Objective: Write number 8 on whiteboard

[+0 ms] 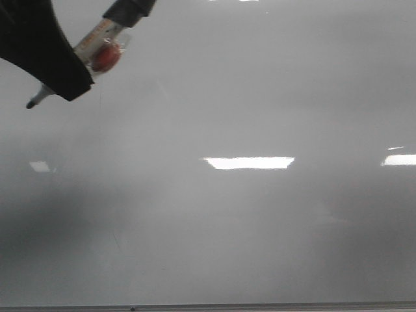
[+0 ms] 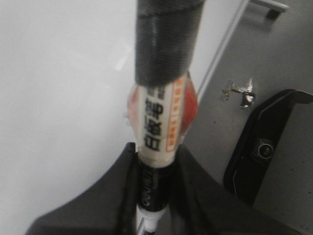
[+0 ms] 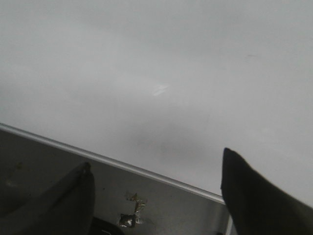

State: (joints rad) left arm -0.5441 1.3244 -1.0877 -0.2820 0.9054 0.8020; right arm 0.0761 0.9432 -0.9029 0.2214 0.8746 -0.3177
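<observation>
Left claw (image 2: 151,196) tight around marker (image 2: 157,122).

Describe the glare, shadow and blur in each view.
Front view: bright rectangular glare patches on the whiteboard, dim shadow at lower left. Left wrist view: the marker is soft-focused, its print readable. Right wrist view: faint glint and grey shadow on the board; right claw fingers dark, blurred.

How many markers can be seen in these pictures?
1. The marker is held in the left pincer at the upper left of the whiteboard, tip pointing down-left. The right pincer holds none.
</observation>
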